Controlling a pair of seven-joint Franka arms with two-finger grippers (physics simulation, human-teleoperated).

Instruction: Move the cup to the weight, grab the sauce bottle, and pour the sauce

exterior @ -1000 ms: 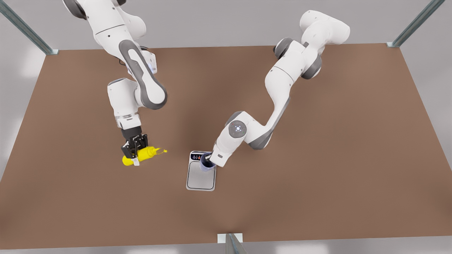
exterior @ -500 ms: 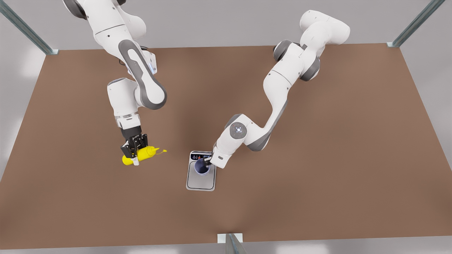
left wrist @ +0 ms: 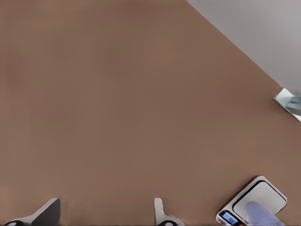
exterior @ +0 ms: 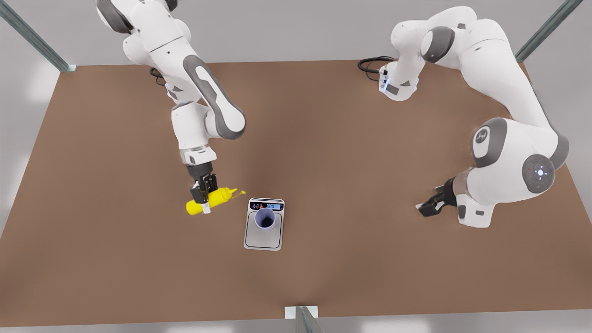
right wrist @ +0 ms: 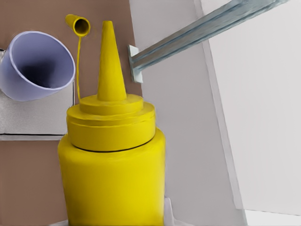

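Brown table (exterior: 370, 259) bears the weight (exterior: 263, 233).

Brown tabletop (exterior: 370, 259); grey metal frame struts (exterior: 32, 37) at corners; bracket (exterior: 300, 312) at near edge.

Two robot arms, glossy white rounded shells with mid-grey joint caps and grey inset panels along the links; one arm (exterior: 203, 106) near the table's far-left corner, the other arm (exterior: 508, 138) by its right edge, as the front view shows them. Right-edge arm: round grey end cap with a small glowing blue-white light ringed by dots, a second grey disc bearing a white logo mark, and a black cable looped at its base beside a blue-lit port. Each wrist ends in a black gripper body with pale fingers (left wrist: 160, 214).
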